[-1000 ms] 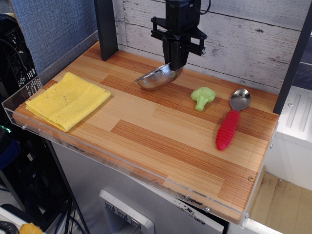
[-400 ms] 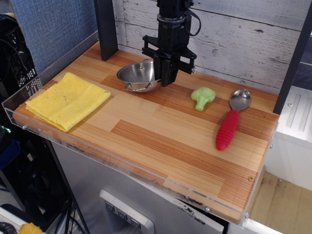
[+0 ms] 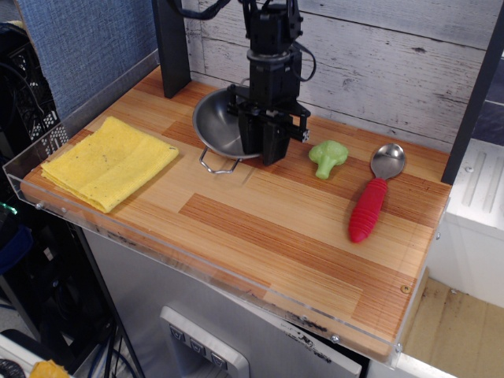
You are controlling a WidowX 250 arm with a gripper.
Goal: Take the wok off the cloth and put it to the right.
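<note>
Right of the cloth we grip the wok by its rim, tilted, our gripper clenched on it; setting down and releasing remain.

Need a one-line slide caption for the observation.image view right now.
Gripper holds the tilted wok at its rim, low over the board, right of the bare yellow cloth.

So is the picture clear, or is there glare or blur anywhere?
In the observation.image view, the light is even and everything is sharp; the wok shows soft reflections, no harsh glare; the gripper casts only a faint shadow on the table.
</note>
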